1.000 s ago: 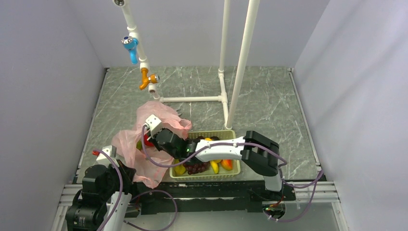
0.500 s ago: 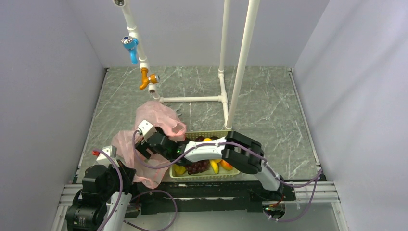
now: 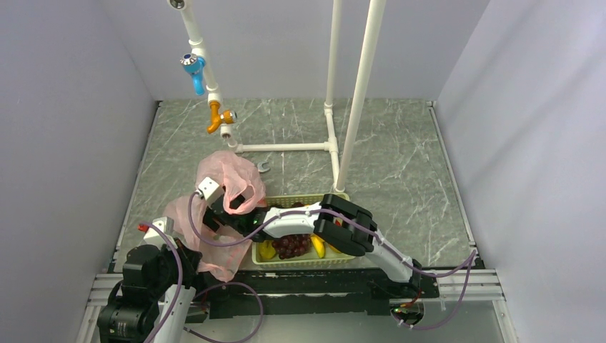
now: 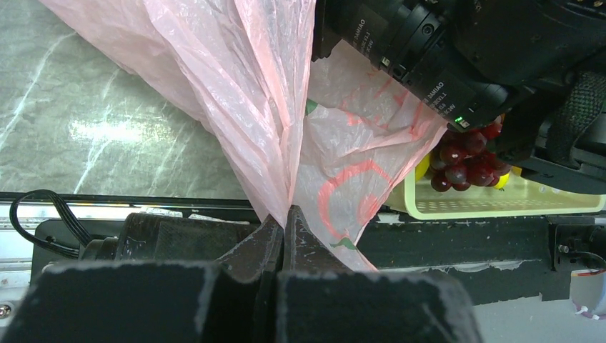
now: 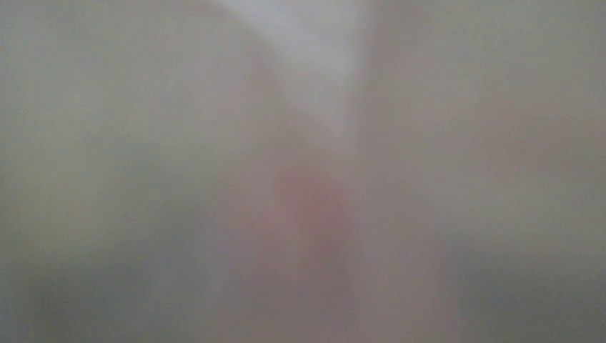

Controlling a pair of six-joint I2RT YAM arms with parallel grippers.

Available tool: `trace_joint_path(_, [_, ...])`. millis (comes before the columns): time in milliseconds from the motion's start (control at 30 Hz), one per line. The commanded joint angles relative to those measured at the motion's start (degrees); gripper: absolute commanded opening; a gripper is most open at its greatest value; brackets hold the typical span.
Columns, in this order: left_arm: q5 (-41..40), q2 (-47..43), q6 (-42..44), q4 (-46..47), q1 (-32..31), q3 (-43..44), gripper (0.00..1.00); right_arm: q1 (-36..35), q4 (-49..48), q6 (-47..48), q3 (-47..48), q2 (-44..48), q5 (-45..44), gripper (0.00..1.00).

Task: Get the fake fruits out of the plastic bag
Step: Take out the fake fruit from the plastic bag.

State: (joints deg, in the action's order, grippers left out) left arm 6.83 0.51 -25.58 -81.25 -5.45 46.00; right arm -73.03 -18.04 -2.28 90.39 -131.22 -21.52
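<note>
Pink bag [image 3: 230, 179] lies crumpled on the near-left part of the table [image 3: 386, 143], just left of the pale basket [image 3: 300, 261] and lapping over its left end. L gripper [image 4: 284, 219] sits at the bag's near edge w/ fingers pressed together, a gathered fold of the thin plastic pinched between the tips. From that pinch the plastic fans out toward the far side. R arm [image 3: 300, 223] stretches from its base at near right, over the basket, leftward into the bag. R gripper [image 3: 214, 216] is buried in pink plastic; only its dark body and the white wrist cam block [image 3: 209, 188] show from above. Its fingers stand wide apart; whether they hold anything: can't tell. The R wrist view is a gray-pink blur w/ one soft red smear near the middle, too fuzzy to name. Fruit: grapes [image 4: 463, 158] lie in the basket toward its left end, partly under the R arm, apart from the L fingers. Yellow pieces [image 3: 266, 251] lie beside them in the basket. A small green bit [image 4: 311, 107] shows through the plastic inside the bag, on the far side of the L pinch point, not touching those fingers. White pipe frame [image 3: 332, 146] stands on the far side of the basket. A small wrench-like metal piece [image 3: 262, 167] lies just right of the bag's far end.
</note>
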Motion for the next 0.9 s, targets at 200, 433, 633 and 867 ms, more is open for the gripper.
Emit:
trace_joint_path(200, [0.77, -1.77, 0.27, 0.66, 0.00, 1.29, 0.00, 0.21, 0.33, 1.75, 1.88, 2.00, 0.26, 0.44])
trace_joint_path(433, [0.76, -2.19, -0.14, 0.61, 0.00, 1.01, 0.00, 0.17, -0.24, -0.43, -3.96, 9.98, 0.52, 0.17])
trace_joint_path(633, [0.73, -2.45, -0.08, 0.70, 0.00, 0.63, 0.00, 0.12, 0.24, -4.91, -9.48, 16.58, 3.37, 0.05])
trace_joint_path(867, [0.61, -2.34, -0.14, 0.70, 0.00, 1.29, 0.00, 0.15, 2.43, -8.29, -12.79, 22.44, 7.28, 0.00])
